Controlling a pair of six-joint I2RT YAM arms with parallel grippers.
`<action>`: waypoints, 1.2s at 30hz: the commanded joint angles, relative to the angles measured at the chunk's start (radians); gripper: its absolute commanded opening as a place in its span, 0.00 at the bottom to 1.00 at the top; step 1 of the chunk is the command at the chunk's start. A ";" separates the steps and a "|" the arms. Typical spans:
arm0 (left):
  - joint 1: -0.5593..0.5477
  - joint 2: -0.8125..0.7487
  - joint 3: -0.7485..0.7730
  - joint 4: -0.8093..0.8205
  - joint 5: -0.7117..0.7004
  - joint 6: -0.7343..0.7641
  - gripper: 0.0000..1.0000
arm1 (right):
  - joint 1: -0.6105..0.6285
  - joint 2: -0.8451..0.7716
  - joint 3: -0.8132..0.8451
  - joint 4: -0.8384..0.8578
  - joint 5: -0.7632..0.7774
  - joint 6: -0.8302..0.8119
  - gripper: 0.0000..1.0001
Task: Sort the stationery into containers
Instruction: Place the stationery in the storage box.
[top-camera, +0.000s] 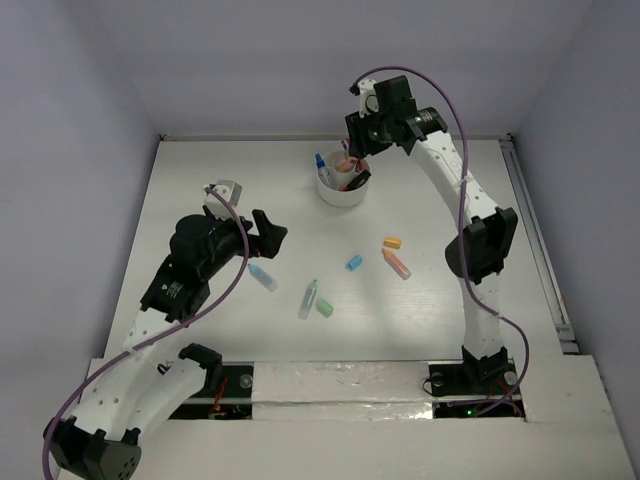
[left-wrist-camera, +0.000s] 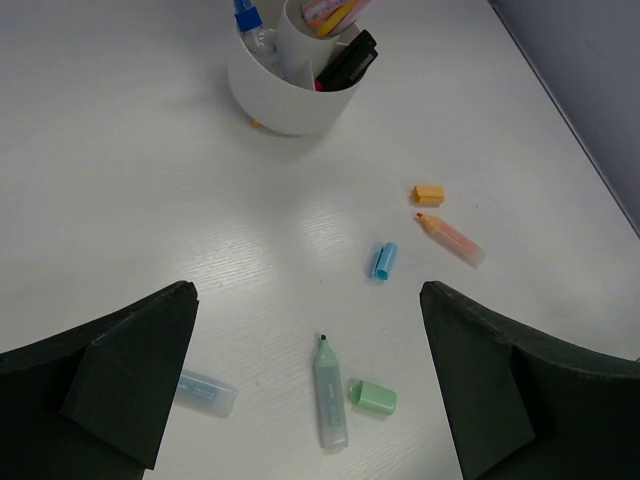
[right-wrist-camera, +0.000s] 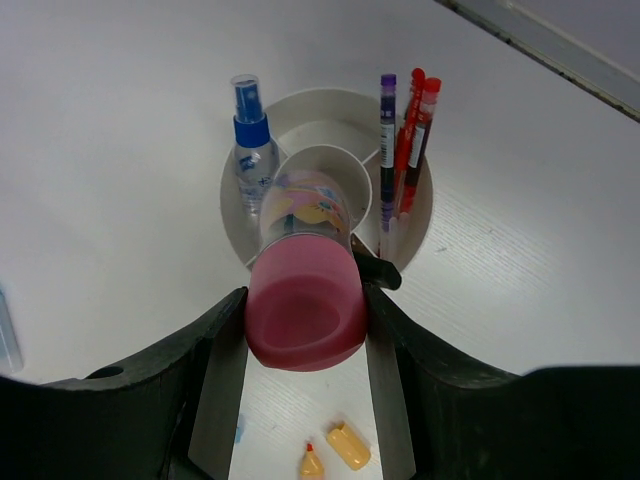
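The white divided cup (top-camera: 342, 190) stands at the back middle of the table. My right gripper (right-wrist-camera: 305, 325) is shut on a pink-capped tube with a colourful label (right-wrist-camera: 305, 300), held right above the cup's (right-wrist-camera: 425, 205) centre compartment. A blue spray bottle (right-wrist-camera: 250, 150), a purple pen (right-wrist-camera: 387, 130) and red pens (right-wrist-camera: 415, 130) stand in the cup. My left gripper (left-wrist-camera: 308, 310) hangs open and empty over an uncapped green highlighter (left-wrist-camera: 330, 395) and its green cap (left-wrist-camera: 373, 396). A pale blue marker body (left-wrist-camera: 205, 392) lies by the left finger (left-wrist-camera: 130, 370).
Loose on the table are a blue cap (left-wrist-camera: 383, 260), an orange cap (left-wrist-camera: 428, 194) and an uncapped orange highlighter (left-wrist-camera: 452, 238). The same pieces lie between the two arms in the top view, with the green highlighter (top-camera: 308, 298) nearest the front. Walls close the table's back and sides.
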 joint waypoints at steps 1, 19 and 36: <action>-0.003 -0.026 -0.022 0.047 -0.022 0.031 0.93 | -0.002 -0.018 0.065 0.010 0.048 -0.006 0.00; 0.016 -0.012 -0.033 0.063 0.019 0.032 0.94 | -0.002 0.058 0.073 0.043 0.051 -0.019 0.00; 0.056 -0.009 -0.036 0.070 0.058 0.034 0.94 | -0.002 -0.128 -0.247 0.419 -0.015 0.118 0.95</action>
